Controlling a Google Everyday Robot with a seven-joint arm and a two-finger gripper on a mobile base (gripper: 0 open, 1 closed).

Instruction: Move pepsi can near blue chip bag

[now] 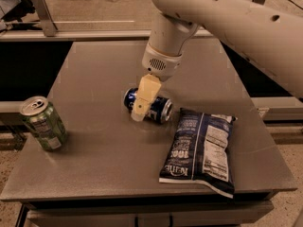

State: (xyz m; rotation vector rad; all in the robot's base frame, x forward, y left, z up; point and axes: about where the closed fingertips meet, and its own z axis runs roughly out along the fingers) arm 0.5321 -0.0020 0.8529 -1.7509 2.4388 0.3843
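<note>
The pepsi can, dark blue with silver ends, lies on its side near the middle of the grey table. My gripper comes down from the white arm and sits right at the can's left half, covering part of it. The blue chip bag, navy with white print and a white label panel, lies flat just right of and in front of the can, a small gap between them.
A green can stands upright at the table's left edge. The big white arm crosses the upper right. Dark gaps flank the table on both sides, with a rail behind it.
</note>
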